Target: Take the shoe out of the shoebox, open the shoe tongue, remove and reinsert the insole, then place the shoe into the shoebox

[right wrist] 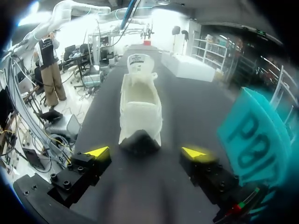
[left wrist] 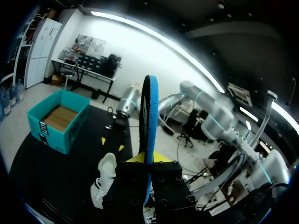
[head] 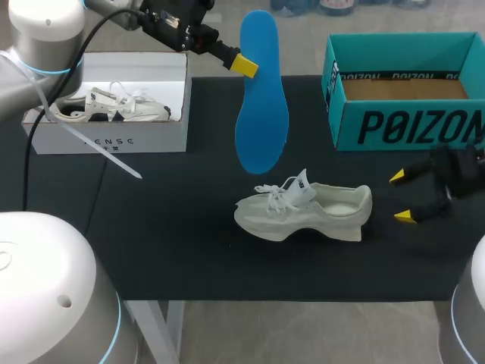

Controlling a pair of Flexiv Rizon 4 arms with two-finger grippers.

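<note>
A pale grey-white shoe [head: 303, 211] lies on its sole on the black mat, tongue pulled up, toe pointing left. My left gripper [head: 244, 65] is shut on a blue insole [head: 261, 95], which hangs upright in the air above and behind the shoe. In the left wrist view the insole [left wrist: 150, 130] stands edge-on between the fingers, with the shoe [left wrist: 104, 179] far below. My right gripper [head: 403, 196] stands open just right of the heel. In the right wrist view the shoe [right wrist: 139, 107] lies ahead, its heel between the yellow fingertips [right wrist: 97, 151]. The teal shoebox [head: 405, 87] stands open at the back right.
A white shoebox [head: 106, 136] at the back left holds another white shoe [head: 114, 106]. A white strap [head: 98, 148] hangs from my left arm in front of it. The teal box's wall [right wrist: 252, 135] is close beside my right gripper.
</note>
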